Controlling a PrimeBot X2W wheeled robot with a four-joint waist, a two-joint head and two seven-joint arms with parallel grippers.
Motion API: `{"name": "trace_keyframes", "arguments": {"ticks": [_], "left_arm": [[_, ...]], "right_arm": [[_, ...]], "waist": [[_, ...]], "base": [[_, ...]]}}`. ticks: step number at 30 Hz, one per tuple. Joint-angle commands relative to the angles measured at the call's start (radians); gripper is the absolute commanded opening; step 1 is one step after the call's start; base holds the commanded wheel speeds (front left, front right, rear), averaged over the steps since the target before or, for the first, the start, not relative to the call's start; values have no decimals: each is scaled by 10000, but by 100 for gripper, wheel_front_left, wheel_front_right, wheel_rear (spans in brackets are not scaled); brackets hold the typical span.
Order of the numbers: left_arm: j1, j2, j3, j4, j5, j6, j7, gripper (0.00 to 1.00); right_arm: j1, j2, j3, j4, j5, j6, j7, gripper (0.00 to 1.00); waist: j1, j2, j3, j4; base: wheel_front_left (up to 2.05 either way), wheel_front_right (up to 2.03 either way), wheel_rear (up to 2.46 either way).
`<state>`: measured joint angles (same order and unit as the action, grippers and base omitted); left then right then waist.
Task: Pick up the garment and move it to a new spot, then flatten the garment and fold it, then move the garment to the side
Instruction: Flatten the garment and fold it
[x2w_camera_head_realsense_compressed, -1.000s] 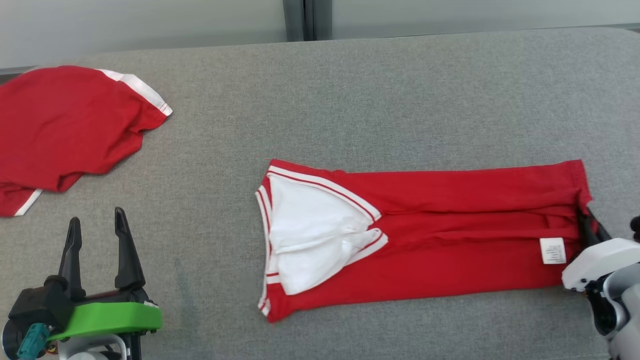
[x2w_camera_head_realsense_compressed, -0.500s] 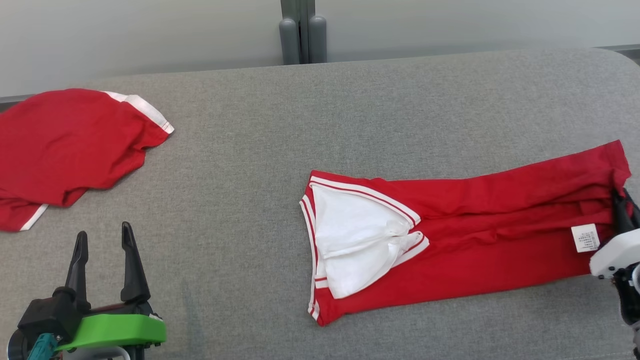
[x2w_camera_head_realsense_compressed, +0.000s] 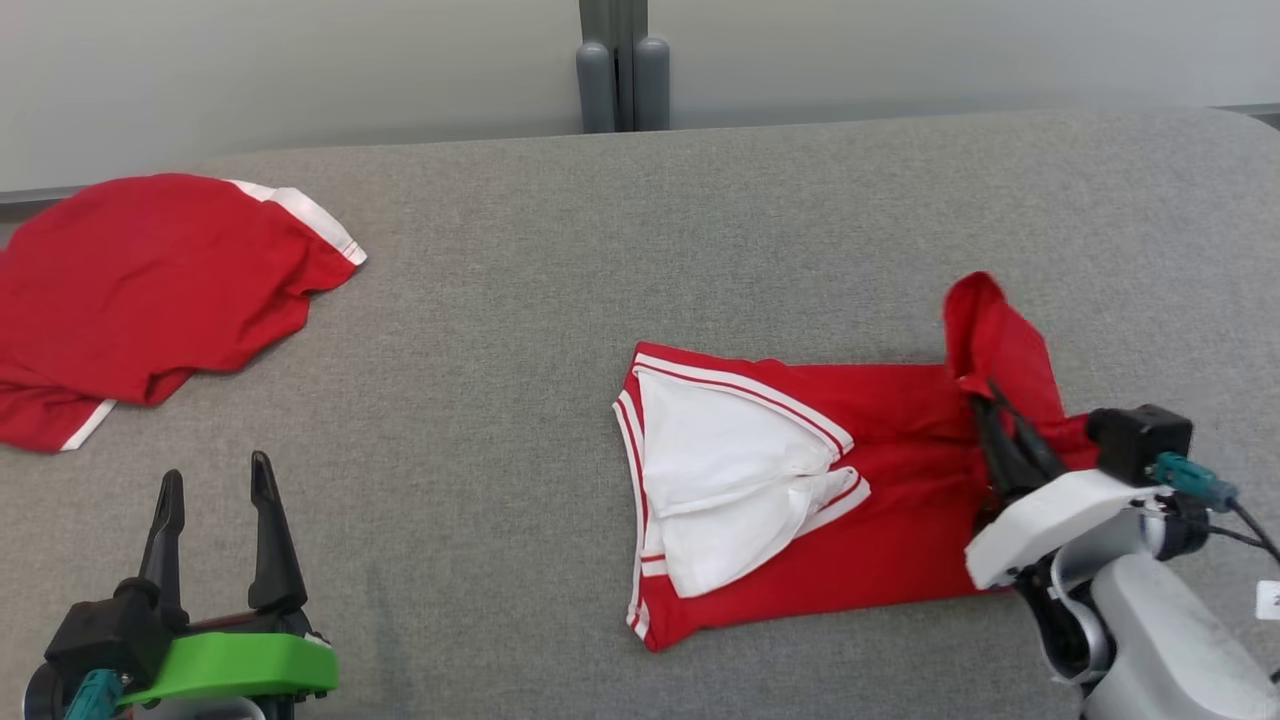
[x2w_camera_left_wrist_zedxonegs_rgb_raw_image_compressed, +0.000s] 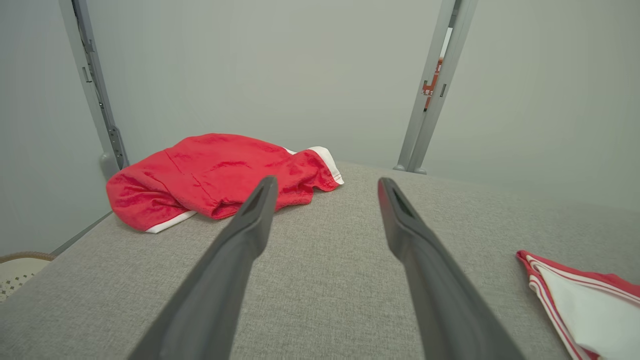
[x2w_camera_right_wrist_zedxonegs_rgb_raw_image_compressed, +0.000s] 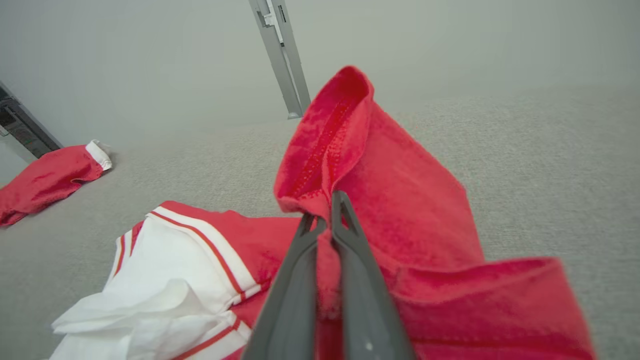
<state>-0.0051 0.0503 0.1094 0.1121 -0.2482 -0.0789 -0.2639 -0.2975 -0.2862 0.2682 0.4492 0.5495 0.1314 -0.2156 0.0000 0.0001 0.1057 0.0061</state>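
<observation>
The garment is red with white striped trim and a white inner panel, folded into a long strip on the grey cushioned surface. Its right end is lifted off the surface and carried leftward over the rest. My right gripper is shut on that red hem, which stands up above the fingertips in the right wrist view. My left gripper stands open at the lower left with nothing between its fingers, well apart from the garment.
A second red garment with white trim lies crumpled at the far left of the surface. A grey post stands against the pale wall behind.
My right gripper has lifted the garment's right end and swung it left and up over the strip. The head camera has shifted. The left gripper has stayed put.
</observation>
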Motion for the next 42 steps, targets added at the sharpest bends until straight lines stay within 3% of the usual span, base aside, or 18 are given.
{"name": "trace_keyframes", "arguments": {"ticks": [1, 11, 24, 25, 26, 33, 42], "left_arm": [[78, 7, -35, -4, -41, 17, -2, 100], [-167, 9, -204, 46, -148, 69, -2, 100], [-397, 9, -415, 213, -252, 97, -2, 100], [-407, 9, -432, 222, -261, 109, -2, 100], [-411, 9, -442, 238, -270, 124, -2, 100], [-294, 9, -404, 260, -259, 160, -2, 100], [-156, 9, -420, 269, -171, 145, -2, 100]], "right_arm": [[138, 139, 189, -223, -114, -15, 68, 0], [-75, 1178, 1404, -1014, -524, -13, 380, 0], [-669, 1931, 2632, -192, -679, -14, 224, 0], [-746, 1937, 2640, -87, -724, -14, 171, 25], [-814, 1953, 2642, 24, -748, -14, 98, 97], [-1092, 1909, 2715, -1, -554, -14, -293, 100], [-1171, 861, 1740, -1259, -726, -14, -496, 100]], "waist": [[0, -1, 27, 89], [0, -1, 226, 471], [0, -1, 383, 884], [0, -1, 390, 896], [0, -1, 393, 902], [0, -1, 344, 786], [0, -1, 107, 524]], "base": [[0, 0, 0], [0, 0, 0], [0, 0, 0], [0, 0, 0], [0, 0, 0], [0, 0, 0], [0, 0, 0]]}}
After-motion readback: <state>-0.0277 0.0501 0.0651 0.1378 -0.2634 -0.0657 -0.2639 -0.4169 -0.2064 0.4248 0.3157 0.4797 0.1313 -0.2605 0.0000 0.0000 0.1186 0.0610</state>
